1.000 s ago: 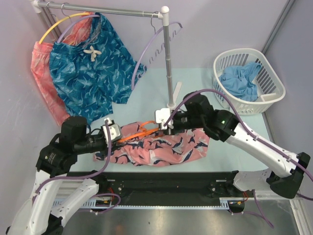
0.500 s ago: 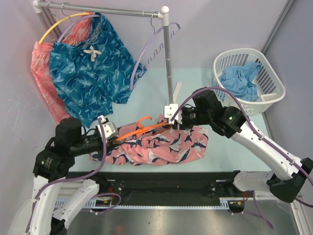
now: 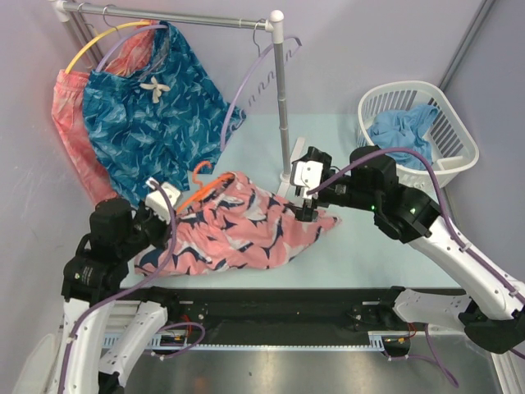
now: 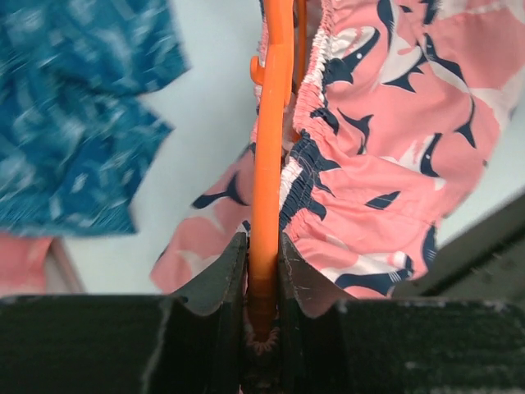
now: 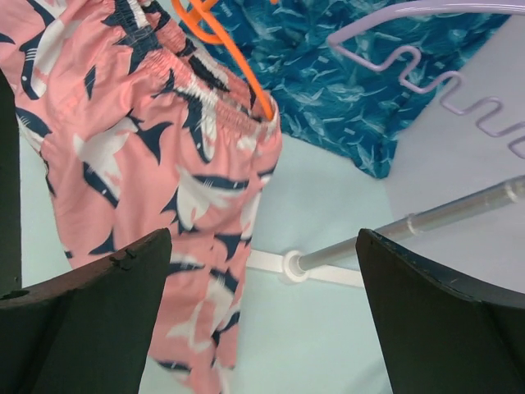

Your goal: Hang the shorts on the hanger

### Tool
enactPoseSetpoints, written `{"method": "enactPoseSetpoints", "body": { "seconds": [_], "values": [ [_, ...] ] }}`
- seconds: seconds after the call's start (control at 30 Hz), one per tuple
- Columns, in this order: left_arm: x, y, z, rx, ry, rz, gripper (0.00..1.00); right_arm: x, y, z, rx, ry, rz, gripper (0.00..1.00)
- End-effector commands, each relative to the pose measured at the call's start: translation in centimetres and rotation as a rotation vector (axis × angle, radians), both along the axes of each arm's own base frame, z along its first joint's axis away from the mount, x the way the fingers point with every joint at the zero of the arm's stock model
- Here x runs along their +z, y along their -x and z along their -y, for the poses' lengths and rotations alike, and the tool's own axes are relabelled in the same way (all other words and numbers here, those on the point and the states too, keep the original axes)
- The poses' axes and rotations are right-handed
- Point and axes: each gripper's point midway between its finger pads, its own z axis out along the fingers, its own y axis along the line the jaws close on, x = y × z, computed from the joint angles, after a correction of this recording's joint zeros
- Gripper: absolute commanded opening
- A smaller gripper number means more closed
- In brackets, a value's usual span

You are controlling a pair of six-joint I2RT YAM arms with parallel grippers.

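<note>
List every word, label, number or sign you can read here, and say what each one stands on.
None: no view shows readable text.
The shorts carry only a navy and white leaf-like print. The orange hanger, the teal-blue shorts and the white laundry basket show no lettering.

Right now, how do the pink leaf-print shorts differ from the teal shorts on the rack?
Colour: the pink shorts are salmon with navy and white shapes; the teal shorts are blue with pale flecks.
Support: the pink shorts ride on the orange hanger pinched in the left claw; the teal shorts hang from the rail.
Both are patterned shorts.
</note>
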Motion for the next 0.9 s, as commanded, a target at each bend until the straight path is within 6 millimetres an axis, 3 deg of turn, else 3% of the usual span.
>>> {"method": "enactPoseSetpoints", "body": {
  "seconds": [0.0, 0.13, 0.17, 0.23, 0.27, 0.33, 0.37, 0.43, 0.47, 0.53, 0.57, 0.87],
  "values": [
    [3.7, -4.3, -4.5, 0.332, -0.015, 0.13, 0.0, 2.4, -0.7, 0.6, -0.055, -0.071, 0.033, 1.0],
    [6.1, -6.7, -6.3, 0.441, -0.035, 0.169, 0.0, 2.5, -0.7, 1.2, -0.073, -0.078, 0.023, 1.0],
    [8.1, -7.1, -6.5, 0.455, -0.023, 0.214, 0.0, 2.5, -0.6, 1.3, -0.077, -0.077, 0.02, 1.0],
    [9.4, -8.8, -7.2, 0.474, -0.034, 0.216, 0.0, 2.7, -0.6, 1.7, -0.088, -0.085, 0.023, 1.0],
    [11.7, -9.3, -7.4, 0.481, -0.025, 0.252, 0.0, 2.8, -0.5, 1.8, -0.09, -0.084, 0.022, 1.0],
    [12.5, -11.4, -7.9, 0.49, -0.024, 0.218, 0.0, 3.0, -0.3, 2.1, -0.1, -0.091, 0.019, 1.0],
    [15.0, -11.3, -7.4, 0.46, 0.003, 0.251, 0.0, 3.0, -0.2, 2.3, -0.102, -0.092, 0.014, 1.0],
    [15.7, -13.2, -6.8, 0.424, 0.018, 0.228, 0.0, 2.9, 0.0, 2.5, -0.106, -0.093, 0.004, 1.0],
    [17.8, -13.2, -6.5, 0.413, 0.032, 0.27, 0.0, 2.9, 0.2, 2.6, -0.109, -0.092, -0.001, 1.0],
    [18.3, -15.0, -5.8, 0.382, 0.054, 0.251, 0.0, 2.9, 0.3, 2.8, -0.116, -0.095, -0.004, 1.0],
    [20.1, -15.2, -5.6, 0.375, 0.071, 0.283, 0.0, 3.1, 0.4, 3.0, -0.119, -0.097, -0.002, 1.0],
    [26.2, -19.5, -4.5, 0.36, 0.208, 0.431, 0.0, 3.2, 0.4, 3.5, -0.145, -0.107, -0.013, 1.0]
  ]
}}
